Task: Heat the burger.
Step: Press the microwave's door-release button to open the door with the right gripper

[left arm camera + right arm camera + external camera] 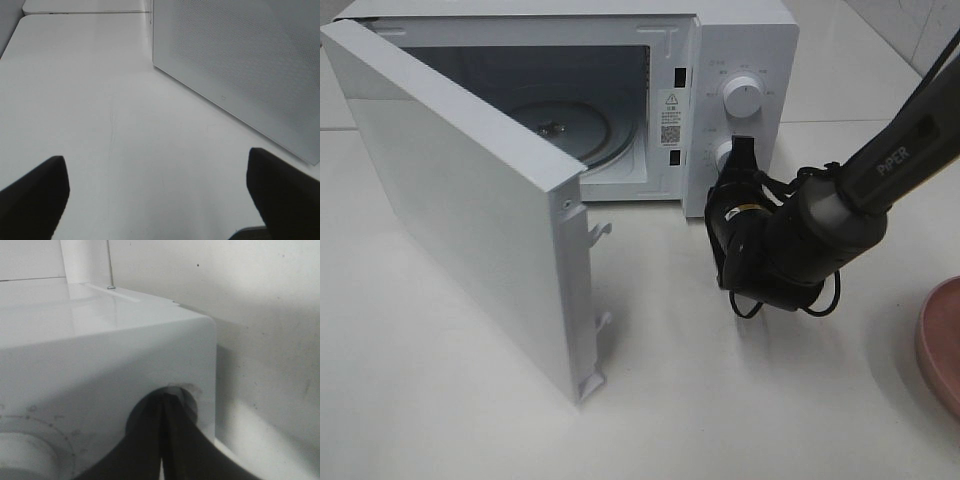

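Note:
The burger is out of view. The white microwave [740, 40] stands at the back with its door [470, 200] swung wide open, and the glass turntable [570, 125] inside is bare. My right gripper [741, 147] is shut, its fingertips together against the control panel at the lower knob [724, 155], below the upper knob [743, 97]. The right wrist view shows the closed gripper [164, 401] pressed on the panel near the microwave's corner. My left gripper [160, 200] is open over bare table beside a dotted white microwave panel [240, 60]; nothing lies between its fingers [35, 195].
The rim of a pink plate [940, 345] shows at the right edge of the table. The open door juts toward the front left and takes up much of the left side. The white tabletop [720, 400] stretches in front of the microwave.

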Action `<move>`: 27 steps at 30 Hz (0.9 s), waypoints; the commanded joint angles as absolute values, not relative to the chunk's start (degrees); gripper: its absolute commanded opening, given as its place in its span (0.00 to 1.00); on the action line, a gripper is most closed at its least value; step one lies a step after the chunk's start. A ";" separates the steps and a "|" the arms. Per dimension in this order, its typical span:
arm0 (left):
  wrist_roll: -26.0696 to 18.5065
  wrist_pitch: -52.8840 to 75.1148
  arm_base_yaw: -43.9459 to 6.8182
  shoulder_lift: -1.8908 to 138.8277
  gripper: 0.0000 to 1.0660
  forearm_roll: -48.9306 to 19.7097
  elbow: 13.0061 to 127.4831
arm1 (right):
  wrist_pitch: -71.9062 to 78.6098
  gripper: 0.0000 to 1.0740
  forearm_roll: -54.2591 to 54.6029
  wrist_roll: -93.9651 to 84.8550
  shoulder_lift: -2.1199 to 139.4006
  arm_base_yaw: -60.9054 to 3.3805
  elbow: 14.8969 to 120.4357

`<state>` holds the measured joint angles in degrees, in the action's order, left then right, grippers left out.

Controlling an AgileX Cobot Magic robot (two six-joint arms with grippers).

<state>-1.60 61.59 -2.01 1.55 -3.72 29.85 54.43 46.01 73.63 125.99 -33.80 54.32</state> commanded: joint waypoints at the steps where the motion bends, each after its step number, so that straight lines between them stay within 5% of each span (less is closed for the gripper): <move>1: -1.55 61.48 -2.01 1.32 0.83 -4.18 29.74 | 58.10 0.00 41.65 72.02 124.50 -32.14 55.58; 27: -1.55 61.48 -2.01 1.32 0.83 -4.18 29.74 | 38.33 0.00 42.91 60.50 115.05 -32.20 46.81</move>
